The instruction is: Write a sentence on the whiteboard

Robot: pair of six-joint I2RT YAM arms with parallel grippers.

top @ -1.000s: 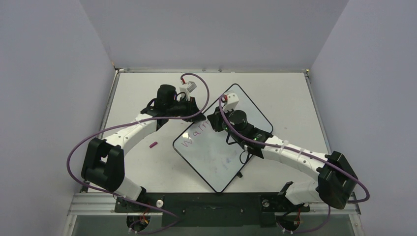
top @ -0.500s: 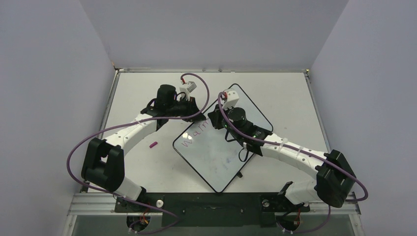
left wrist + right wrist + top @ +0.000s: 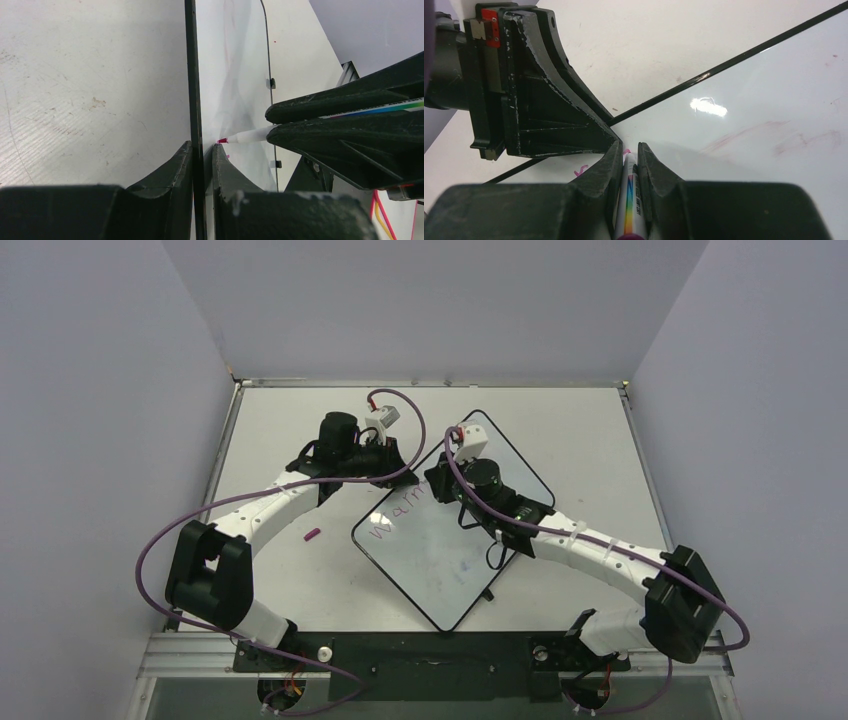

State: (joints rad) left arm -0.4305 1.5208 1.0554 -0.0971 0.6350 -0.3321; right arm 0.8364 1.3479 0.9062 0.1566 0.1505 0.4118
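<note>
The whiteboard (image 3: 430, 560) lies turned like a diamond on the table. My left gripper (image 3: 400, 472) is shut on its black rim (image 3: 190, 75) at the far-left edge, one finger on each side (image 3: 202, 146). My right gripper (image 3: 440, 492) is shut on a white marker (image 3: 633, 200) with a rainbow label. The marker's pink tip (image 3: 222, 141) touches the board right beside the left fingertips. The sentence (image 3: 395, 518) shows as one pink word along the upper-left edge. Its newest strokes (image 3: 580, 171) lie partly hidden behind my right fingers (image 3: 610, 165).
A small magenta cap (image 3: 313, 534) lies on the table left of the board. Faint old purple smudges (image 3: 465, 568) mark the board's middle. A black clip (image 3: 488, 595) sits at the board's near-right rim. Grey walls enclose the table on three sides.
My right gripper has edged slightly toward the far right with the marker, and the pink word has grown a little. The left arm and the board have not moved.
</note>
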